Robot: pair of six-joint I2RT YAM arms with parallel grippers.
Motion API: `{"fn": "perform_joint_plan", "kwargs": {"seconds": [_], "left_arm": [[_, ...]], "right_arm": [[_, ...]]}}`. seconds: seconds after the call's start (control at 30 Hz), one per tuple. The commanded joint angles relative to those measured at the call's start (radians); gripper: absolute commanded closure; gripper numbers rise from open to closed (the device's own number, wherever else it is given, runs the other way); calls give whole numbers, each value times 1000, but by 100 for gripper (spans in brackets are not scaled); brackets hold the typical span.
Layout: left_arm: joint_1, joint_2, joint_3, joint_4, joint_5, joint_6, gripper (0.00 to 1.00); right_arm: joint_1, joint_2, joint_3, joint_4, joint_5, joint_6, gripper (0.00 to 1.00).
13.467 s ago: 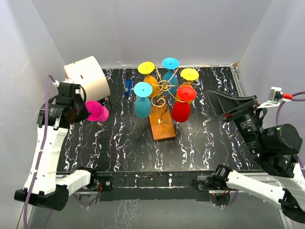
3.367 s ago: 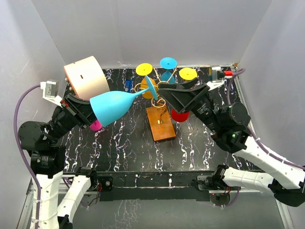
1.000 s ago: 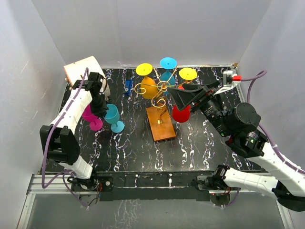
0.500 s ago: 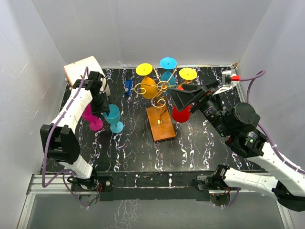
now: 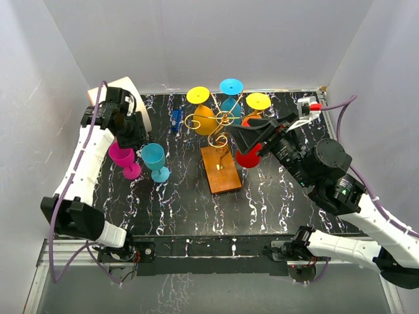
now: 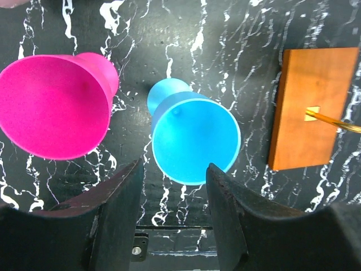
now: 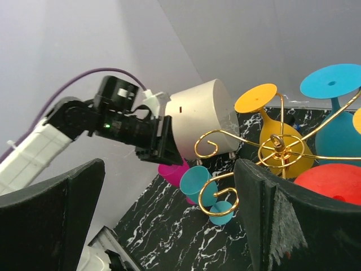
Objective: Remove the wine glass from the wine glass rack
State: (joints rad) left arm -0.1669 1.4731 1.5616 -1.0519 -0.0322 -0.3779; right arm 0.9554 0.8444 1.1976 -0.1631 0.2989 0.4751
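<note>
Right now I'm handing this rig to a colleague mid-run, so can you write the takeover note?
Left gripper: open, empty, above the blue wine glass.
Right gripper: open, empty, at the wine glass rack by the red glass.
Done: the blue glass stands upright on the table, beside the pink glass, left of the rack.
Left: four glasses hang on the rack, if more must come off.
</note>
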Motion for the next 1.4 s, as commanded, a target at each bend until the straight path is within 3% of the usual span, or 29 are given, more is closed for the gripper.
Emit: {"fn": "perform_joint_plan", "kwargs": {"seconds": [0.0, 0.37, 0.63, 0.93, 1.37], "left_arm": [[-4, -129, 62, -39, 70, 4, 52], [-3, -490, -80, 137, 289, -65, 35], [-3, -660, -138, 271, 352, -93, 25], [-2, -694, -167, 339, 399, -114, 24], [-2, -691, -158, 345, 412, -130, 18]], "right_arm": [[3, 1, 75, -34, 36, -44, 2], [3, 86, 222, -283, 96, -162, 2], [3, 201, 425, -632, 347, -249, 2], [4, 295, 484, -811, 495, -230, 2], [3, 408, 503, -810, 539, -123, 2]]}}
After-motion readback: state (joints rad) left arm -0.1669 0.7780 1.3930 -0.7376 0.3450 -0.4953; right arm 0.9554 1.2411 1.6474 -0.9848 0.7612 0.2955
